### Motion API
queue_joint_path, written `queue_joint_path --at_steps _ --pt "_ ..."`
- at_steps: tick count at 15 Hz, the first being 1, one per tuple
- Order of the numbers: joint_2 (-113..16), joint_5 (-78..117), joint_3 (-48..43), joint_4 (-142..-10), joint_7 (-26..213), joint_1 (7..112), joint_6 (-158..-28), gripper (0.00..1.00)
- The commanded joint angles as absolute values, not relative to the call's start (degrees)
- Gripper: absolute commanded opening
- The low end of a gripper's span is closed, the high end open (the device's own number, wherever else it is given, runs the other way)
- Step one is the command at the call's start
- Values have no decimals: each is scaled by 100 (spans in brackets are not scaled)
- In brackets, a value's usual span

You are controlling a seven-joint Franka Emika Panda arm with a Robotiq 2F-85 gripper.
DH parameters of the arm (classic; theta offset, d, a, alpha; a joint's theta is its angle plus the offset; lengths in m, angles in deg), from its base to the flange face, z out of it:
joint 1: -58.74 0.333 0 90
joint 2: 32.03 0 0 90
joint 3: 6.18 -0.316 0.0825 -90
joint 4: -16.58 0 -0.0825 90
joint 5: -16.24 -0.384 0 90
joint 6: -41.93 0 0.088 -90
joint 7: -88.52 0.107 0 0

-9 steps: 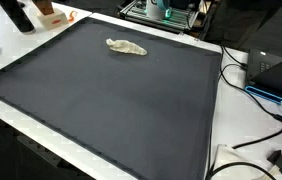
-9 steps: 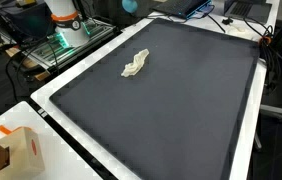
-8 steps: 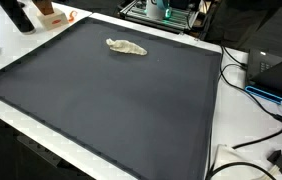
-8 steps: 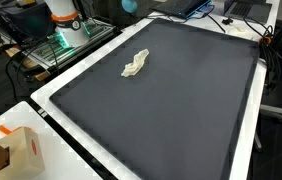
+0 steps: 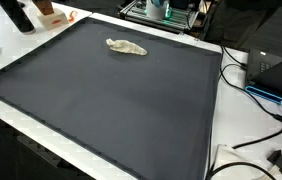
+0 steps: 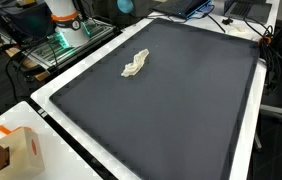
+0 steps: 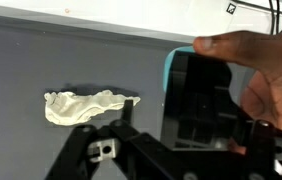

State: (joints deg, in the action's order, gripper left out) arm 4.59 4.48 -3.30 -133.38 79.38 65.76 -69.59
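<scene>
Big dark mat (image 5: pixel 111 100) covers most of the white table (image 5: pixel 233 120); both show in both ext views, mat (image 6: pixel 171 100) w/ table rim (image 6: pixel 56 118) round it. Robot base (image 6: pixel 63 15) stands past the mat's far edge, nr a metal rack. Laptop (image 5: pixel 281 75) w/ cables sits off one side of the mat, orange/white box (image 6: pixel 21 150) at a near corner.

Wrist view: a person's hand (image 7: pixel 246 70) at right, fingers on a black block w/ pale blue edge (image 7: pixel 196 100) that fills the middle of the view. Gripper (image 7: pixel 176 150) comes in from the bottom, black linkages showing either side of the block. Jaws: wide apart.

Crumpled cream cloth (image 7: pixel 86 106) lies flat on the mat, left of the block, just above the gripper's left linkage. In ext views the cloth (image 5: pixel 126 46) (image 6: pixel 134 65) is alone on the mat, nr the edge by the robot base, well apart from box & laptop
</scene>
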Motion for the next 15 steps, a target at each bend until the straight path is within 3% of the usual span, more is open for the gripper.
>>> queue_joint_path --at_steps 1,5,6,8,9,15 --pt "479 458 -397 -13378 7865 6505 -7033 58" --pt "477 467 -410 -13380 7852 6507 -7038 27" --pt "473 470 -410 -13376 7855 6505 -7034 25" --pt "473 490 -418 -13371 7856 6500 -7032 25" --pt "453 432 -408 -13327 7906 6509 -6946 50" --pt "449 434 -413 -13327 7902 6502 -6947 50"
